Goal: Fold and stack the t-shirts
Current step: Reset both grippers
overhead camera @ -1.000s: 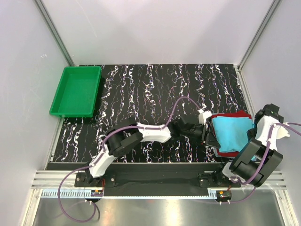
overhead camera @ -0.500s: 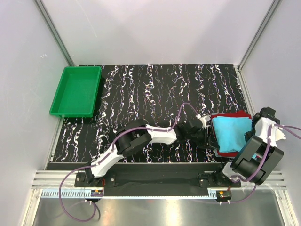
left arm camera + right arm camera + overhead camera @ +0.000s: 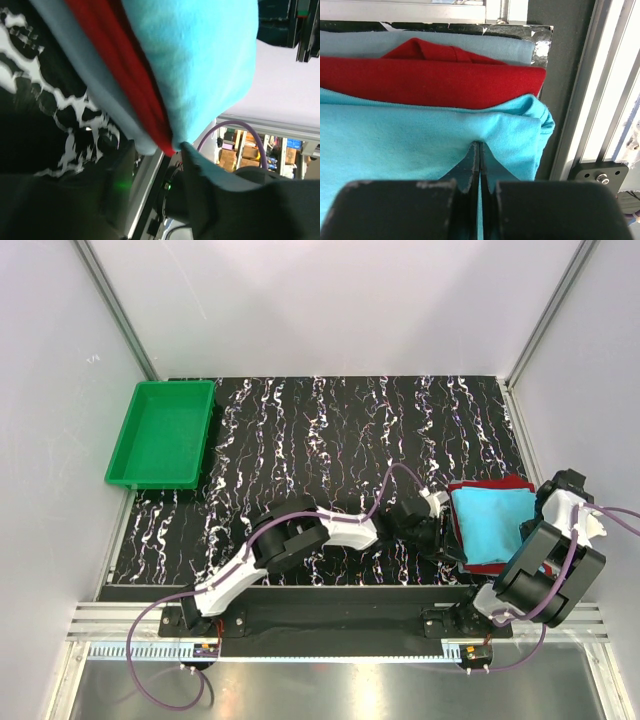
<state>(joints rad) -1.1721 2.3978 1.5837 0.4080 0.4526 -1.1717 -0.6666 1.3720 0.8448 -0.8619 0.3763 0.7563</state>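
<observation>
We are looking at the turquoise shirt lying folded on top of the red shirt. The pair is sitting at the right edge of the worktop, well apart from the green tray in the far left corner. In the wrist views a pale blue layer is showing under the red one; we are taking it for more cloth. The right end effector is pressing down on the turquoise shirt, its fingers shut together a little in from the edge. The left end effector is sitting at the stack's left side. Its own camera shows the fingers part open at the corner, so it is not gripping.

We are judging the cloth to be light, soft and limp. It is likely to sag from any single hold, and a folded edge may peel open if only the top ply is taken. It is not fragile, and knit fabric is unlikely to slip from pressed fingers. We are thinking the best hold is two corners of one edge, one per arm, biting through all plies. Lifting low should avoid dragging the red shirt along.
</observation>
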